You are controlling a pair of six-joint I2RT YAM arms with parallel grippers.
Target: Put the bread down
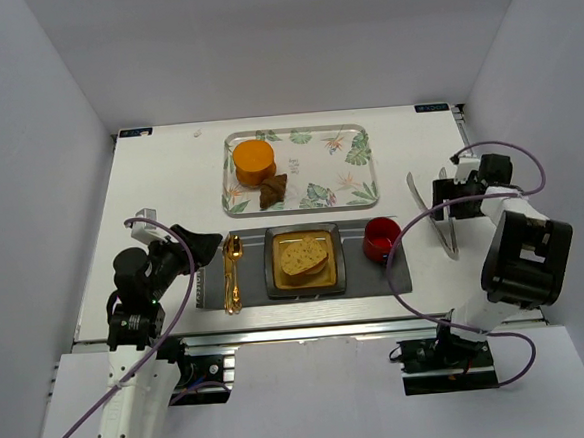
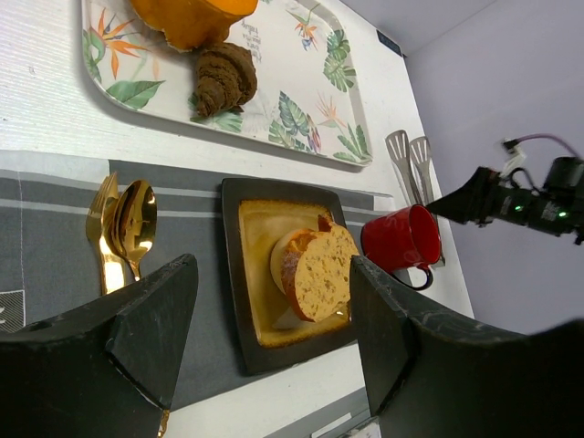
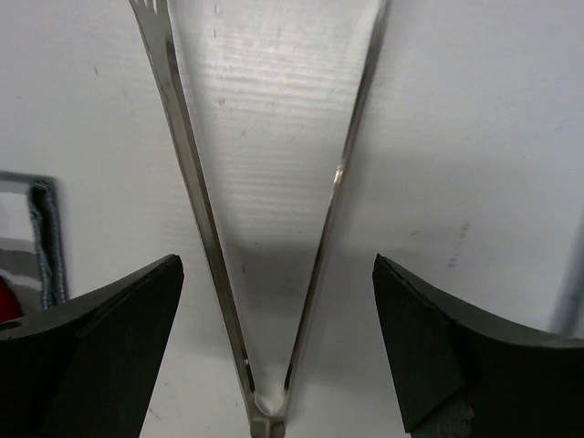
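Note:
The bread (image 1: 304, 257), a speckled tan slice with a brown crust, lies on the dark square plate (image 1: 276, 280) in the middle of the grey mat; in the left wrist view the bread (image 2: 321, 272) leans on another pale piece on the plate (image 2: 232, 274). My left gripper (image 1: 209, 247) hovers open left of the plate, its fingers (image 2: 155, 319) empty. At the right, my right gripper (image 1: 441, 201) stands open astride metal tongs (image 1: 423, 198) that lie on the table. In the right wrist view the tongs (image 3: 187, 155) spread in a V between the parted fingers (image 3: 119, 319), touching neither.
A floral tray (image 1: 340, 191) at the back holds an orange round thing and a dark brown chunk (image 1: 273, 189). A red mug (image 1: 381, 239) stands right of the plate. A gold spoon and fork (image 1: 233, 271) lie on the mat's left end. White walls enclose the table.

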